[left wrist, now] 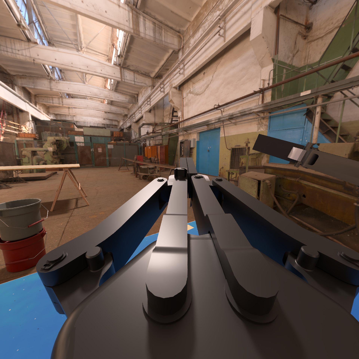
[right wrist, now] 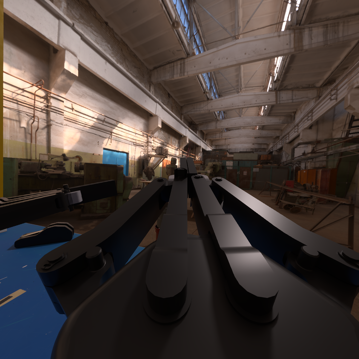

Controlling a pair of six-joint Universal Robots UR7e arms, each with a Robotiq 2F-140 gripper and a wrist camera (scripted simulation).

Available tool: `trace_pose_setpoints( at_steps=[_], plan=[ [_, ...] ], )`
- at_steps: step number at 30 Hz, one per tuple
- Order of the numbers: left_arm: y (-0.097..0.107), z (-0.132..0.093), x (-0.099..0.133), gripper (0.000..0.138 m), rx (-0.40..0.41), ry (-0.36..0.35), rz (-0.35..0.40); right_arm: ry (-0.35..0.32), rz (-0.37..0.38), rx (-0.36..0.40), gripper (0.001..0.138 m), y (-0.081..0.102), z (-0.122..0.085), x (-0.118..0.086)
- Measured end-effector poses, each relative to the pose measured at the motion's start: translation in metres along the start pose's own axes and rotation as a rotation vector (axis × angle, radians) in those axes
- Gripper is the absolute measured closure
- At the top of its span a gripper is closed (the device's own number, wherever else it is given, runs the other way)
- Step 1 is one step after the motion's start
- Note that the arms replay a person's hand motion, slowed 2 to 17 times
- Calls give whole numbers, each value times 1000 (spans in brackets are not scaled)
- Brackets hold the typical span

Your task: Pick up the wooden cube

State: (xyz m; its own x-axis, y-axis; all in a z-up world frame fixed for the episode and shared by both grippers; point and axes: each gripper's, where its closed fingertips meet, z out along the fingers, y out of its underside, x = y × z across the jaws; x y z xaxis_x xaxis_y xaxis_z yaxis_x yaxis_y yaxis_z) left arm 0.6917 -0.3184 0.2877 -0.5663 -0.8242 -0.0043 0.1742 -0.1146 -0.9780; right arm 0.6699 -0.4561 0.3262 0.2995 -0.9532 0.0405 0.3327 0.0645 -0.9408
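Note:
No wooden cube shows in either view. My left gripper [left wrist: 186, 162] is shut with its two black fingers pressed together and nothing between them; it points level out over the far edge of the blue table [left wrist: 25, 320]. My right gripper [right wrist: 186, 162] is also shut and empty, pointing level into the hall above the blue table [right wrist: 23, 291]. The right gripper's closed fingers also show at the right of the left wrist view [left wrist: 275, 145]. The left gripper's fingers show at the left of the right wrist view [right wrist: 93, 191].
A grey bucket [left wrist: 20, 218] stacked in a red bucket [left wrist: 23, 252] stands on the floor left of the table. A plank on a wooden trestle [left wrist: 67, 186] stands beyond. A tan and dark marking [right wrist: 11, 296] lies on the table. Old machines line the walls.

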Motion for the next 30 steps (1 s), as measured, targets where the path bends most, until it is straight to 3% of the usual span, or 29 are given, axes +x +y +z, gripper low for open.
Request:
trace_pose_setpoints(
  at_steps=[30],
  plan=[
    [7,4,-3,138,-18,-9,11,9,-5,-10,138,10,3,4]
  ],
)
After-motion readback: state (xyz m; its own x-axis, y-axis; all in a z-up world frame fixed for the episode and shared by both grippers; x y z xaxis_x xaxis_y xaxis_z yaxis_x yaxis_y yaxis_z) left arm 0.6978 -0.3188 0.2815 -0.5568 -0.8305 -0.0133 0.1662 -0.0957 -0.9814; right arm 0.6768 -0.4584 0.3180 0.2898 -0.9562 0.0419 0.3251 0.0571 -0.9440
